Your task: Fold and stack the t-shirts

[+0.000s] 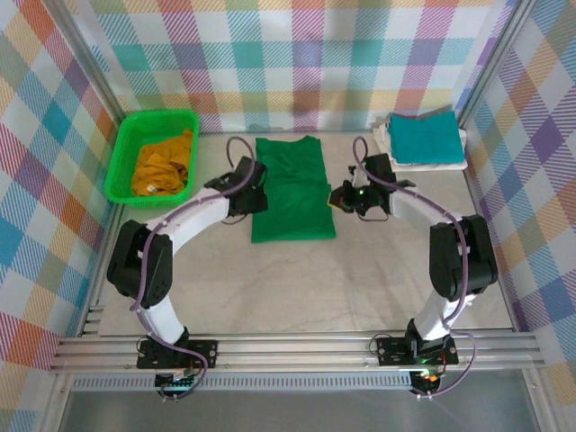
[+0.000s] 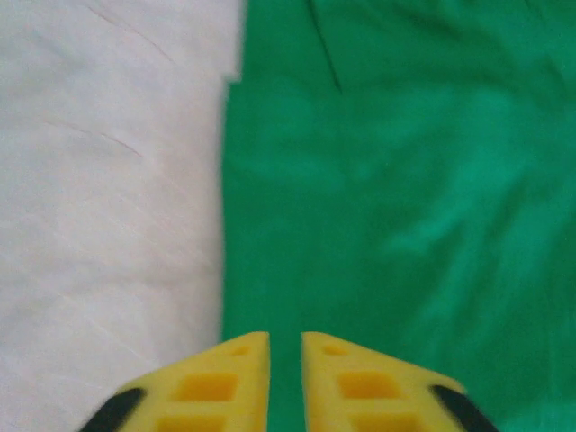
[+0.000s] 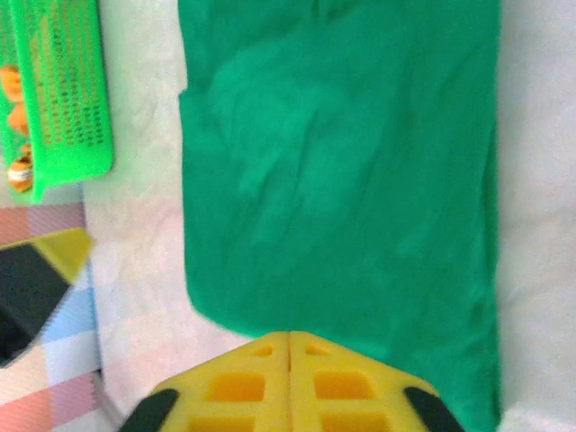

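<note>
Fingers (image 2: 225,378) of the left hand (image 2: 285,335) stand all but closed, a thin slit between them and nothing gripped — the right hand (image 3: 289,334) is pressed fully closed, empty. Between them, at the centre of the overhead view, the dark green t-shirt (image 1: 292,191) lies flat on the tabletop (image 1: 360,279).

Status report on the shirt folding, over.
Left tool nearly shut, right tool shut, both at edges of green shirt. Shirt flat, mid-table. Nothing in the way.

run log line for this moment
dark green t-shirt: flat mid-table | left gripper: nearly shut, at its left edge | right gripper: shut, at its right edge | mustard t-shirt: in basket
</note>
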You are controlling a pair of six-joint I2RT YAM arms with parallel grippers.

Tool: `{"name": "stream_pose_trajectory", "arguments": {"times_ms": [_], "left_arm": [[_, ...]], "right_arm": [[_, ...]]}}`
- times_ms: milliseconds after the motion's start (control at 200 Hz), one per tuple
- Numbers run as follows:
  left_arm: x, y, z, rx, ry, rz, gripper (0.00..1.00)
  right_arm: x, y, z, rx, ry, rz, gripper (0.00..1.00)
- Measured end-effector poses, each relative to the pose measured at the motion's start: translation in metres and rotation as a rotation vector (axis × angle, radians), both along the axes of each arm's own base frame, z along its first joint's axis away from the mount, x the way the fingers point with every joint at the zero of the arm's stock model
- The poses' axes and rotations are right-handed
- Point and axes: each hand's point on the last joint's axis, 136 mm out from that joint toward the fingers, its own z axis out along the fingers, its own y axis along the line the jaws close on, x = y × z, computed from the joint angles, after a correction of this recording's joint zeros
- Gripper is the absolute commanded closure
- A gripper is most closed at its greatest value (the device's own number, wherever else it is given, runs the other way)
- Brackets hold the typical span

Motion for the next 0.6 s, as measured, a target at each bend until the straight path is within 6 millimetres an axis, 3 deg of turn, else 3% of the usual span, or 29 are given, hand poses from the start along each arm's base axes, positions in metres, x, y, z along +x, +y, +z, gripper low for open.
{"name": "stream_pose_trajectory", "arguments": {"times_ms": [90,285,400,600], "left_arm": [[-0.020,-0.012,-0.033,-0.054,0.057,-0.028,0.99],[-0.045,-0.006,-0.086,-0.091,0.144,0.005,1.00],[-0.040,-0.010,-0.085,-0.132,0.106,0.023,1.00],[-0.046,-0.005,-0.085,-0.159,0.082,0.046,1.00]], "right_arm": [[-0.019,0.011,-0.020,0.012,0.040,0.041,1.00],[-0.035,0.018,-0.067,0.010,0.126,0.052,1.00],[-0.046,0.014,-0.096,-0.004,0.185,0.048,1.00],[-0.053,0.008,-0.096,-0.008,0.150,0.034,1.00]]}}
